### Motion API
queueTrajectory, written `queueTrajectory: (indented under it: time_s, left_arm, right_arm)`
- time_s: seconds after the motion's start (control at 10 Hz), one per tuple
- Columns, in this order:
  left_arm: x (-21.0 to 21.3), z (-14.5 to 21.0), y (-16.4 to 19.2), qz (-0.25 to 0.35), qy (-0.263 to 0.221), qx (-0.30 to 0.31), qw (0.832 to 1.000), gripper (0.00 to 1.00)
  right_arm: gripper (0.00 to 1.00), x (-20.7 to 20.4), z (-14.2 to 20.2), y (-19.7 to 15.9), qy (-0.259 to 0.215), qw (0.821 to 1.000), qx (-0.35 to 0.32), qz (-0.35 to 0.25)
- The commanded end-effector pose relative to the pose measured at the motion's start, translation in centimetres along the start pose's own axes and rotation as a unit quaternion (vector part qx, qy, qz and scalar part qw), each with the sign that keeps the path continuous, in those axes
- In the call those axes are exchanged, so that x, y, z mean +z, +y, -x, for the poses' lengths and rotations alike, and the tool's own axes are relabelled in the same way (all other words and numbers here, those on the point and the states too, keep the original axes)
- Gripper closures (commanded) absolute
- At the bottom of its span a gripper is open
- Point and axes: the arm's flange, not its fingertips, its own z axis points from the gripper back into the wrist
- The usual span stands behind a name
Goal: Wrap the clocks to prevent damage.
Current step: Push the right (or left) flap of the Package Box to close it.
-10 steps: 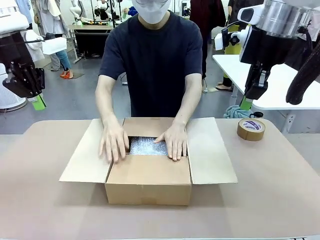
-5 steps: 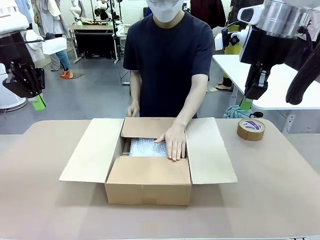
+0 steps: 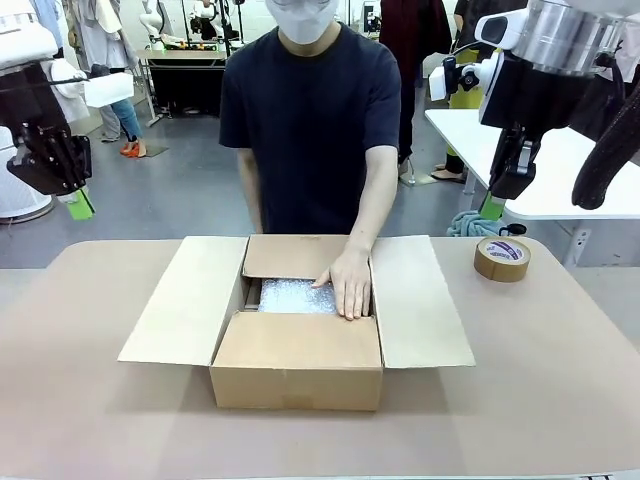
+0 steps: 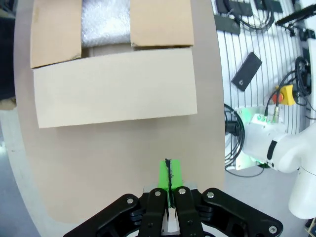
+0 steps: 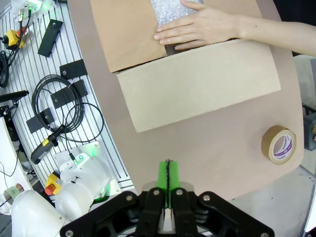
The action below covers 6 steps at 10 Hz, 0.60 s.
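Note:
An open cardboard box sits mid-table with its flaps spread. Inside lies a bundle of bubble wrap; the clocks themselves are hidden under it. The person's one hand rests on the wrap and the box's inner flap. My left gripper hangs shut, high off the table's left side, green pads pressed together. My right gripper hangs shut above the table's right end, pads together. Both hold nothing. The box and wrap lie far below the left wrist, and the box below the right.
A roll of brown packing tape lies on the table at the far right, also in the right wrist view. The tan tabletop has free room on both sides of the box. A white table stands behind at right.
The person has lifted one hand off the box and straightened up; the other hand stays on the bubble wrap. Both arms have kept still.

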Motion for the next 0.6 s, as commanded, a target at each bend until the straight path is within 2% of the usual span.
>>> queueTrajectory:
  time_s: [0.0,0.1,0.2,0.3,0.5]
  left_arm:
    - [-0.5,3.4,2.0,-0.021,-0.122,-0.023,0.992,1.0]
    - [-2.0,6.0,2.1,-0.057,-0.185,-0.022,0.981,1.0]
    - [-3.2,8.3,2.8,-0.048,-0.226,-0.011,0.973,1.0]
    - [-4.6,10.5,2.2,-0.047,-0.255,0.001,0.966,1.0]
    - [-8.2,14.1,0.7,-0.07,-0.257,0.005,0.964,1.0]
  right_arm:
    - [0.99,0.1,-0.1,0.1,-0.003,1.0,-0.007,0.0]
    - [0.99,0.1,-0.1,0.1,-0.003,1.0,-0.007,0.0]
    - [0.99,0.1,-0.1,0.1,-0.003,1.0,-0.007,0.0]
    - [0.99,0.1,-0.1,0.1,-0.003,1.0,-0.007,0.0]
    - [0.99,0.1,-0.1,0.1,-0.003,1.0,-0.007,0.0]
